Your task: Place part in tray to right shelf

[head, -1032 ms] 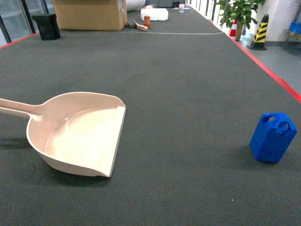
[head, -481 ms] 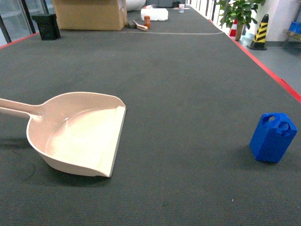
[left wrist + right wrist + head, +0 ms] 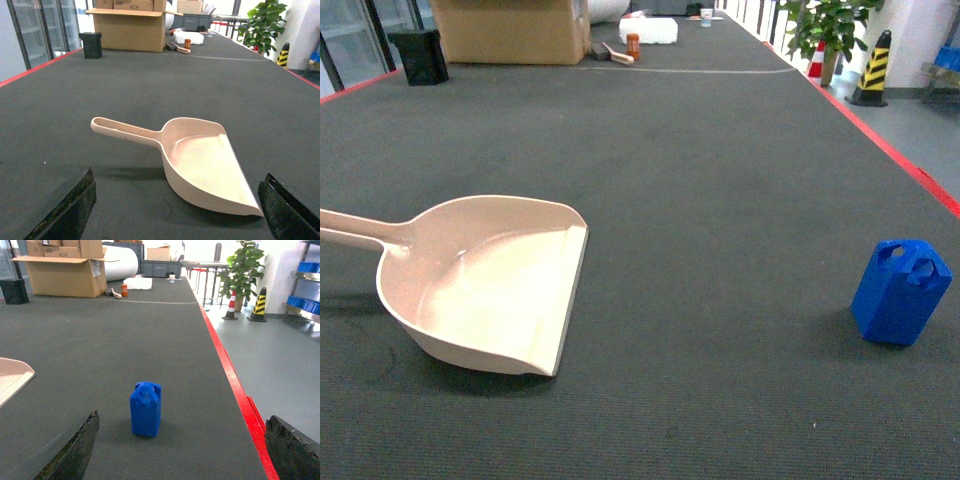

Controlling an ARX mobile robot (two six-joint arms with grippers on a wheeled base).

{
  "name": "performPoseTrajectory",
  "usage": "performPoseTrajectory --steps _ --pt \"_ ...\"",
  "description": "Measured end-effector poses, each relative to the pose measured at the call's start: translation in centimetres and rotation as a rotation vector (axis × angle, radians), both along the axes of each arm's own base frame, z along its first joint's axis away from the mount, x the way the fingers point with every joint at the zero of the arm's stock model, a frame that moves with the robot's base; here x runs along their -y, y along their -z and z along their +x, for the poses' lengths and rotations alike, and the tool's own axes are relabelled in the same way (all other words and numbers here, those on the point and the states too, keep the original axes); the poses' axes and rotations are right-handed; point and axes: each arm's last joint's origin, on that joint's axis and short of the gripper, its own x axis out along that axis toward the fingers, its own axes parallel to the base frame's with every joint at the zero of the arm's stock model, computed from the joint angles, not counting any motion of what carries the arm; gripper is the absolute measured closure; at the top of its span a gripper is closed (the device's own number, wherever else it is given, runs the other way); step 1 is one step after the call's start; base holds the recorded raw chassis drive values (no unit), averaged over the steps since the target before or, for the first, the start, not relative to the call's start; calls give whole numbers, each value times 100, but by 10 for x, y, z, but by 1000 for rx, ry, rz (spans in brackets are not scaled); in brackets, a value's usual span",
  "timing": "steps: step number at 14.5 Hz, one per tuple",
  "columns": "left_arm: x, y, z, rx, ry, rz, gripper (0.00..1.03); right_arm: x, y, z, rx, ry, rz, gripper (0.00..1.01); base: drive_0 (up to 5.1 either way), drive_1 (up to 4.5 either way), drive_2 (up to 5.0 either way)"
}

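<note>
The beige scoop-shaped tray lies on the dark mat at the left, its handle pointing left and its flat lip facing right; nothing is inside it. The small blue part stands upright near the mat's right edge. My left gripper hangs open just short of the tray, nothing between its fingers. My right gripper is open too, a short way in front of the part, which stands left of the gap's middle. Neither gripper appears in the head view. The right shelf is in view.
A red border runs along the table's right edge, with grey floor beyond. At the far end stand a cardboard box, a black bin, a white pack and an orange bottle. A potted plant and striped cone stand beyond.
</note>
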Motion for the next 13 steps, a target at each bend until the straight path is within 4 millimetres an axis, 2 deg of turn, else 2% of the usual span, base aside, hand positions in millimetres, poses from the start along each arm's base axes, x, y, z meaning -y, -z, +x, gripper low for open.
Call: performPoseTrajectory --steps 13 --pt "0 0 0 0 0 0 5 0 0 0 0 0 0 3 0 0 0"
